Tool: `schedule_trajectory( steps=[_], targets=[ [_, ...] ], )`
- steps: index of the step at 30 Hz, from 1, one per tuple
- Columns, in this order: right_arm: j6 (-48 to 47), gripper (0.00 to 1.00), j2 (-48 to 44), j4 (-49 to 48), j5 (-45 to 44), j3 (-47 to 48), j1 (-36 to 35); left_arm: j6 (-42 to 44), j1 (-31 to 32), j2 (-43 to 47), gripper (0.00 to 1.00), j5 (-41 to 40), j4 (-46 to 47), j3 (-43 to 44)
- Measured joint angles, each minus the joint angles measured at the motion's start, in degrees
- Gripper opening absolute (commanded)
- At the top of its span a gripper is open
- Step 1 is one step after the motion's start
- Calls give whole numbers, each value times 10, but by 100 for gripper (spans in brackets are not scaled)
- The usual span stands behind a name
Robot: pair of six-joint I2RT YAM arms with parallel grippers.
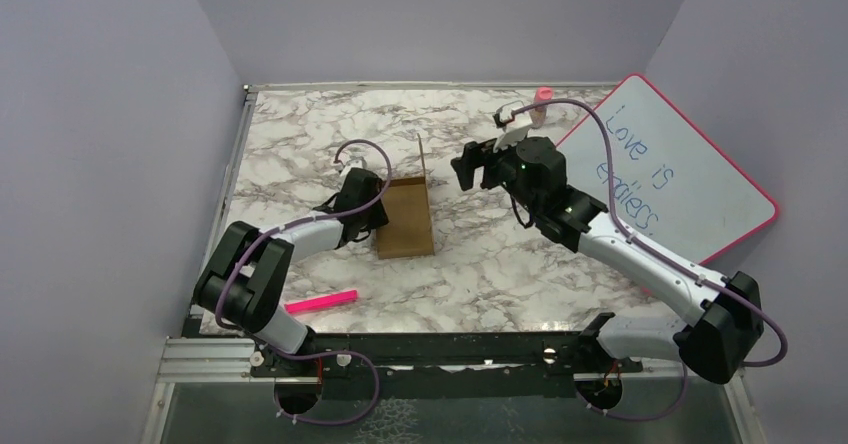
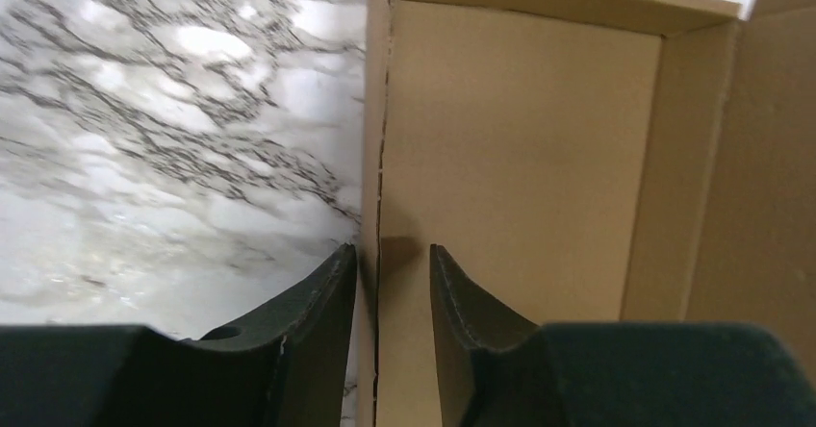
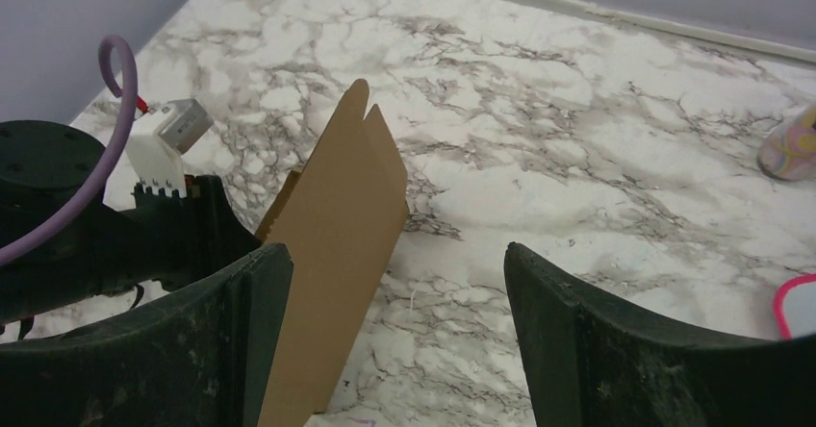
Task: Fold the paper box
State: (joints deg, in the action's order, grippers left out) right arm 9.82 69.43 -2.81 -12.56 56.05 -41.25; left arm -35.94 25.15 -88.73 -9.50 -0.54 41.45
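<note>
The paper box (image 1: 405, 219) is plain brown cardboard and lies on the marble table, its side walls folded up and one tall flap (image 1: 423, 159) standing upright at its far right. My left gripper (image 1: 378, 209) sits at the box's left wall. In the left wrist view the left gripper (image 2: 393, 254) straddles that wall (image 2: 373, 158): one finger lies against the outside, the other stands inside, apart from the cardboard. My right gripper (image 1: 470, 167) hovers wide open just right of the flap. In the right wrist view the flap (image 3: 337, 225) leans by the left finger of the right gripper (image 3: 390, 263).
A pink-framed whiteboard (image 1: 680, 179) leans at the right. A pink marker (image 1: 321, 302) lies near the front left. A small pink object (image 1: 542, 97) stands at the back edge. Lavender walls enclose the table on three sides.
</note>
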Motion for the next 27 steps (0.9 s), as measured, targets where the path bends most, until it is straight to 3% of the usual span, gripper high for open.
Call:
schedule_trajectory(
  steps=[5, 16, 22, 27],
  targets=[
    [-9, 85, 40, 57, 31, 45, 0, -73, 0, 15, 38, 44, 93, -57],
    [-35, 77, 134, 191, 83, 186, 0, -166, 35, 15, 58, 104, 216, -94],
    [-47, 69, 184, 259, 87, 233, 0, -160, 24, 65, 80, 106, 218, -118],
    [-61, 59, 205, 302, 86, 238, 0, -120, -24, 133, 91, 104, 159, -110]
  ],
)
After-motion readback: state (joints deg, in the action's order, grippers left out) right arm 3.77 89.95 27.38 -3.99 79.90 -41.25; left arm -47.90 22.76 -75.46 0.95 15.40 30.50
